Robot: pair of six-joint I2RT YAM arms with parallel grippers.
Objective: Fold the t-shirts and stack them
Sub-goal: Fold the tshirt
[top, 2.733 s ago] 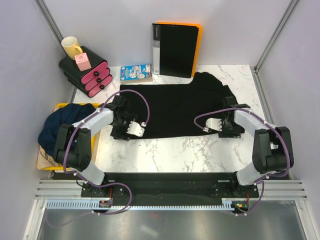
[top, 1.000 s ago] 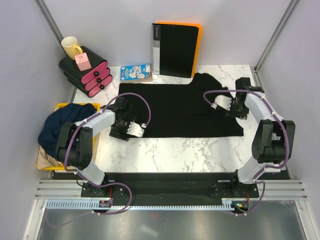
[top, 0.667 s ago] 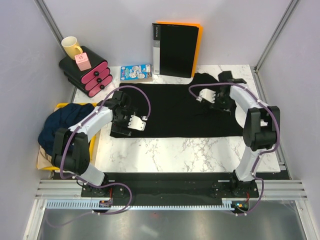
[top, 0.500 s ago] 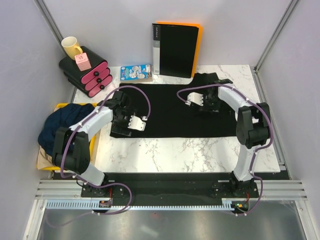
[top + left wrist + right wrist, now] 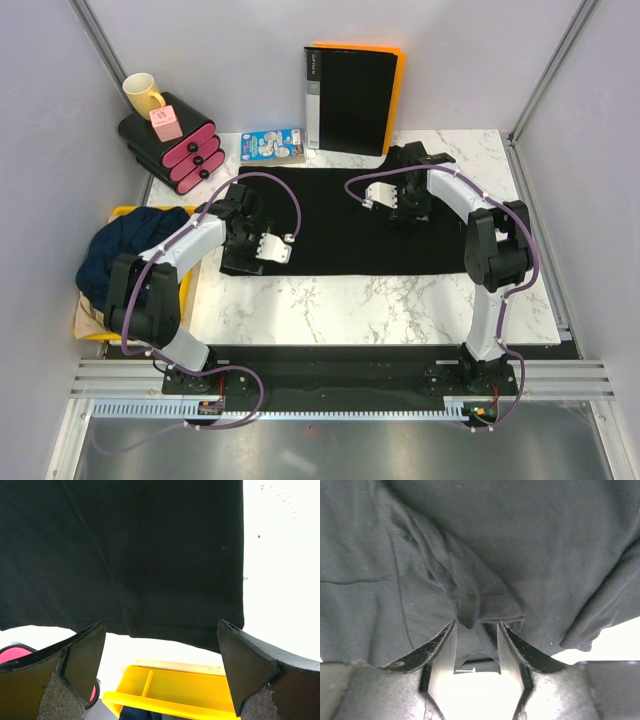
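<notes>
Fingers of the left gripper spread wide over the black t-shirt's edge, yellow bin beyond. Right wrist: right gripper part open above a fold of that shirt. From above: it's spread on the marble table, navy t-shirt in the bin.

Black t-shirt lies flat under the left gripper, one fold below the right gripper's open fingers; navy t-shirt heaped further left.

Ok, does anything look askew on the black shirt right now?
Yes: the black t-shirt lies mostly flat, but its far right part is bunched into a wrinkled ridge, below the parted fingers of the right gripper. Nothing else stands out.
</notes>
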